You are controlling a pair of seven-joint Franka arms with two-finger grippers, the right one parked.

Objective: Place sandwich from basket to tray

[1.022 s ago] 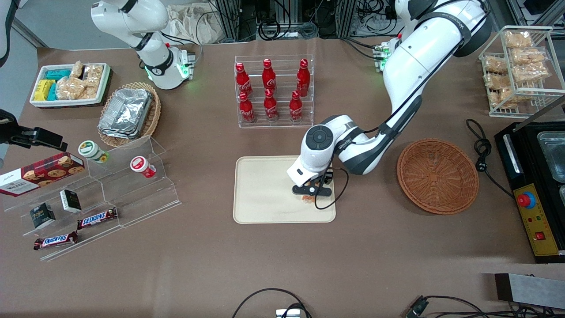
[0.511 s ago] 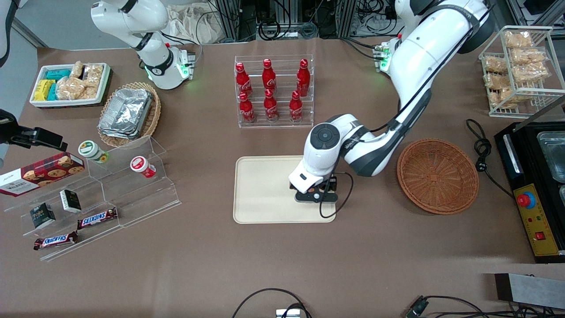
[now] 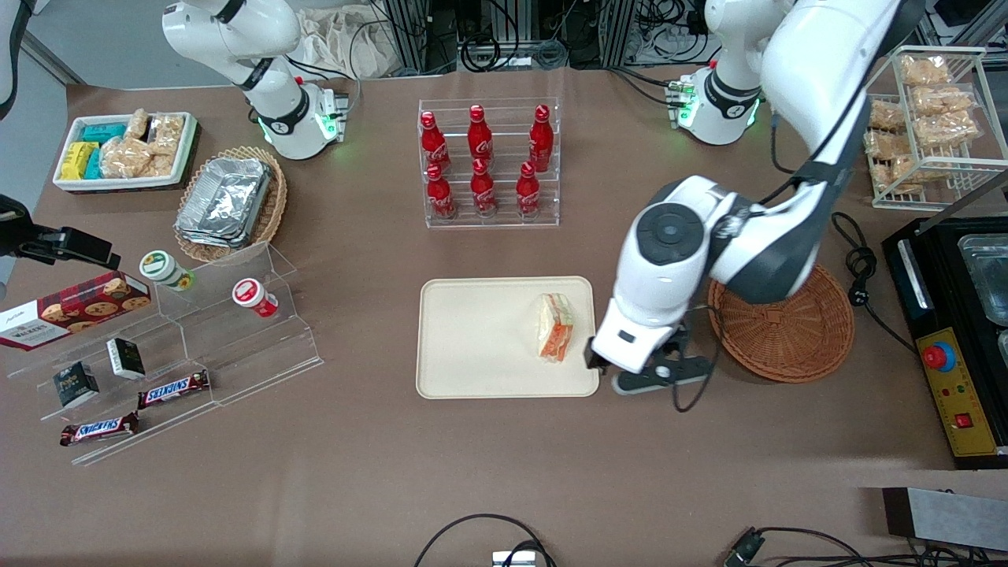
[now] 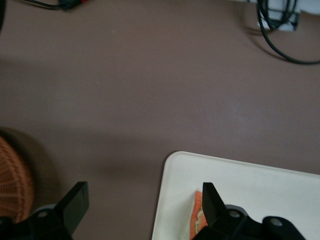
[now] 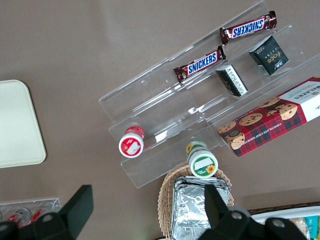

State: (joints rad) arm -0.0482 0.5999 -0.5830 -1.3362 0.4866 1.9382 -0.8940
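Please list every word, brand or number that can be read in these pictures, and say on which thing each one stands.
"SNICKERS": on the two chocolate bars on the clear stand.
"WALKERS": on the red tartan cookie box.
"Poke", uncertain: on the small black box.
Red bottles: white script, too small to read.
Round tubs: labels blurred.
The sandwich, tray and basket bear no text.
The gripper, open, hangs above the table beside the tray.

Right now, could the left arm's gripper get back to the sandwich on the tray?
Probably yes. The gripper hangs open over the table between the tray and the wicker basket, and the sandwich lies uncovered near the tray's edge closest to it, nothing between.
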